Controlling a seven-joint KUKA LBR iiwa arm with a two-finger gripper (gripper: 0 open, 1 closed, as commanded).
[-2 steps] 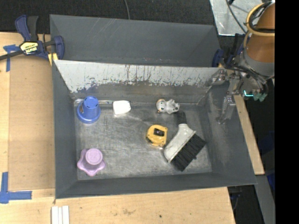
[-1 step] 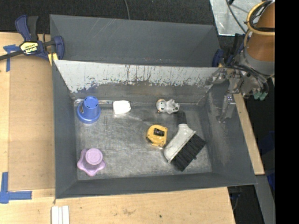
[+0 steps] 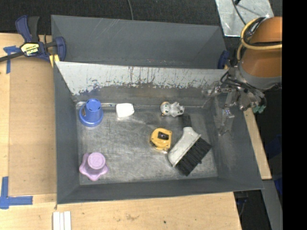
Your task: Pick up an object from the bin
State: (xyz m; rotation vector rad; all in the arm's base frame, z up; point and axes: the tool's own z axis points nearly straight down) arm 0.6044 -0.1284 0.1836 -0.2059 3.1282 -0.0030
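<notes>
Camera view: gripper (image 3: 225, 124) noted over the right slope of the bin (image 3: 144, 188), nothing held; spread or pressed together cannot be told. Black-bristled brush (image 3: 189, 151) lies nearest, just beside yellow tape measure (image 3: 160, 139). Its white handle is best straddled crosswise.

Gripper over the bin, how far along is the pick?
Nothing is picked yet. The gripper hangs by the bin's right wall, nearest the black-bristled brush; that and the yellow tape measure lie on the floor. Left: descend, grasp, lift.
</notes>
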